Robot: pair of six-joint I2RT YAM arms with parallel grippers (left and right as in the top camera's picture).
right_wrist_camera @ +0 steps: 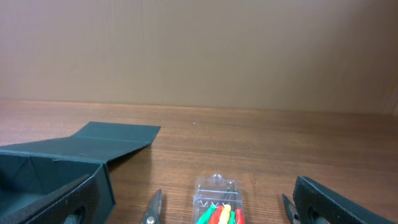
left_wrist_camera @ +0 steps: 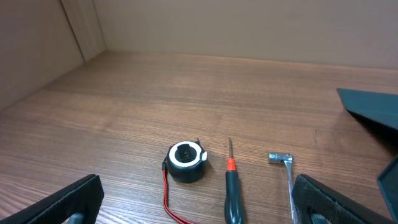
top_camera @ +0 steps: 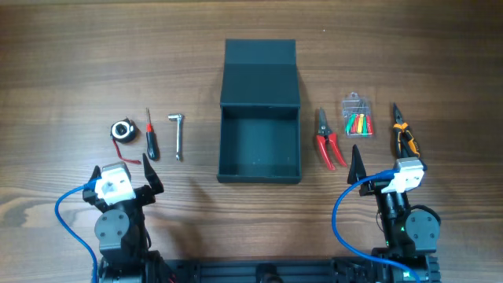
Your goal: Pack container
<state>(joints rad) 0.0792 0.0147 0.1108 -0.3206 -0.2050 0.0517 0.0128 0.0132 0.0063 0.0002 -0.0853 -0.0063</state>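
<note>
Open container mid-table, tools on both sides, my two arms at the near edge.

From above I see the lid flap folded back flat on the far side. Left of the box lie an L-shaped wrench, a screwdriver and a small round reel trailing a red cord. To its right are red-handled cutters, a clear case of coloured bits and orange-handled pliers. My left gripper sits near the screwdriver with its fingers spread wide, touching nothing. My right gripper is between cutters and pliers (I can only pick out one finger clearly).
</note>
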